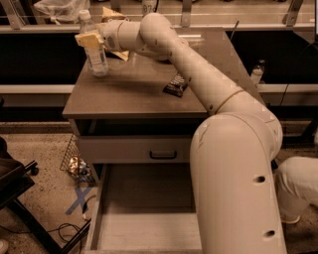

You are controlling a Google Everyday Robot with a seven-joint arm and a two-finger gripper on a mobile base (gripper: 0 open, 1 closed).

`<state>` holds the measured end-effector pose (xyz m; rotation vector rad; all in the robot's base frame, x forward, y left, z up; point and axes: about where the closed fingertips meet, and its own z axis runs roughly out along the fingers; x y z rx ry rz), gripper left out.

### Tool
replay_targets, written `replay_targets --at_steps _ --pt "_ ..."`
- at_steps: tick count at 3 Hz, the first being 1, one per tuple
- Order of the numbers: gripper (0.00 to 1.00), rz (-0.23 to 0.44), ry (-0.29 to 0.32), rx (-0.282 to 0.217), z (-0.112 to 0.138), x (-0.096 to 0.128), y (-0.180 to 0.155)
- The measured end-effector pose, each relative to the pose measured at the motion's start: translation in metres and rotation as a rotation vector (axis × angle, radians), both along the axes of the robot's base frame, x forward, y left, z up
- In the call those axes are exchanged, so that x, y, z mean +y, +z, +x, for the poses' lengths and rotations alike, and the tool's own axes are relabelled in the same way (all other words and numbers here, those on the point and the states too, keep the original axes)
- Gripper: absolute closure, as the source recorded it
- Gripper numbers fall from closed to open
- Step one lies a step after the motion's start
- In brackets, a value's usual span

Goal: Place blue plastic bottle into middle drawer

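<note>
- The bottle [96, 52] stands upright on the cabinet top [134, 96], near that top's 11 o'clock corner; white cap up, clear body, pale label.
- The gripper [91, 40] is at the bottle's shoulder, reaching in from 3 o'clock; a tan part of it lies across the bottle just under the cap; the gripper clamps the bottle.
- The arm [198, 74] runs from the gripper down toward 5 o'clock, over the cabinet top, to a bulky cream body that fills the lower right of the view.
- The middle drawer [144, 233] is pulled out at 6 o'clock, below the cabinet's front; its pale floor shows between thin side walls; the arm's body hides its right part; it is well apart from the bottle.
- Above it, a shut drawer [129, 149] with a black handle [163, 155] sits just under the top.
- A dark packet [175, 84] lies on the top near its middle, at 4 o'clock from the bottle, touching the arm's edge in the view.
- A yellowish bag [113, 13] lies behind the gripper at 12 o'clock.
- On the floor at 8 o'clock, a wire basket [73, 159] leans by the cabinet; a blue cross [79, 199] is marked just below it.
</note>
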<state>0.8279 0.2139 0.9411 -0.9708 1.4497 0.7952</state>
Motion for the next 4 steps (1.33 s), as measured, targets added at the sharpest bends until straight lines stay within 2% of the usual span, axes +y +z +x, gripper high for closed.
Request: replay_targets --at_steps 1,2,3,4 --pt "1.0 0.035 0.0 -0.065 -0.011 -0.014 0.035" --pt "1.0 0.109 -0.071 -0.224 -0.056 -0.065 0.1" --pt "1.0 0.13 -0.167 -0.316 -0.104 -0.094 0.135" --pt "1.0 0.151 -0.215 -0.313 -0.196 -0.095 0.157"
